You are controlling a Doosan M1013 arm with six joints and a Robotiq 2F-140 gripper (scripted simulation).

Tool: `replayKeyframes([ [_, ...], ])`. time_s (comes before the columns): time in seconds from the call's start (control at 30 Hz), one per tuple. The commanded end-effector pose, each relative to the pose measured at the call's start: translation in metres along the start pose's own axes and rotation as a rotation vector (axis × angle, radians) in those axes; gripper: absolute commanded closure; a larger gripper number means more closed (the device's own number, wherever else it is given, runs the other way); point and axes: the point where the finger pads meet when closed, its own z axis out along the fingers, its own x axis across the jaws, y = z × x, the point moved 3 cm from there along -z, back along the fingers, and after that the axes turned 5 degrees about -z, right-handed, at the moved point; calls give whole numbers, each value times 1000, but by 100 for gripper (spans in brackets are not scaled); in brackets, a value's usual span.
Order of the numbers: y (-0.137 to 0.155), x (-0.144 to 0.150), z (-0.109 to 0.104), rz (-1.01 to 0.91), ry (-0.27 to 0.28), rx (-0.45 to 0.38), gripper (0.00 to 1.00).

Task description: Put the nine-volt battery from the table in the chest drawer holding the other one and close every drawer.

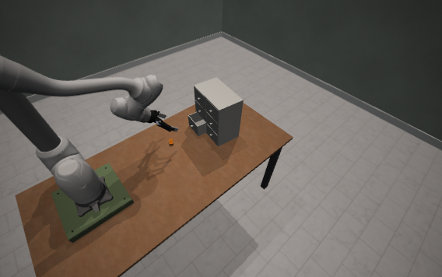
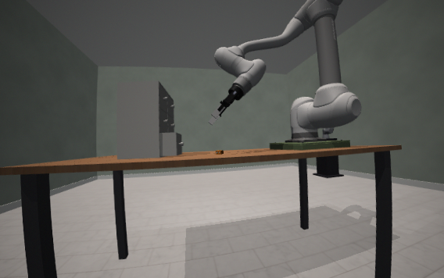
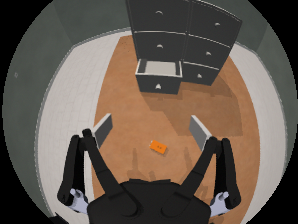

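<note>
The orange nine-volt battery [image 1: 170, 142] [image 2: 220, 152] [image 3: 158, 147] lies on the table [image 1: 163, 206] in front of the chest [image 1: 229, 120] [image 2: 138, 121] [image 3: 160, 25]. The chest stands upright, with two columns of drawers. Its bottom left drawer, as the wrist view shows it, is pulled partly out; this open drawer [image 1: 194, 126] [image 2: 169, 144] [image 3: 158, 85] looks level. Its visible inside is pale with no battery seen; part is hidden by its front wall. The other drawers look pushed in. My gripper [image 1: 169, 122] [image 2: 213, 119] [image 3: 151, 121] is open and empty, tilted towards the chest, above the table near the battery.
The green base plate [image 1: 118, 187] [image 2: 281, 145] carries the arm at the other end of the table. The chest stands near the table's far end. A long table edge runs close beside the open drawer's side of the chest.
</note>
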Motion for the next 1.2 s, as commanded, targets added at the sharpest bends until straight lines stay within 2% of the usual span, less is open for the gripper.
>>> replayKeyframes([
  [0.0, 8, -3, 8, 0, 96, 262, 0],
  [0.47, 7, -2, 13, -4, 92, 254, 0],
  [0.5, 7, -2, 13, -4, 93, 254, 100],
  [0.87, 8, -3, 14, -5, 112, 260, 100],
  [1.17, 9, -4, 14, -5, 147, 303, 100],
])
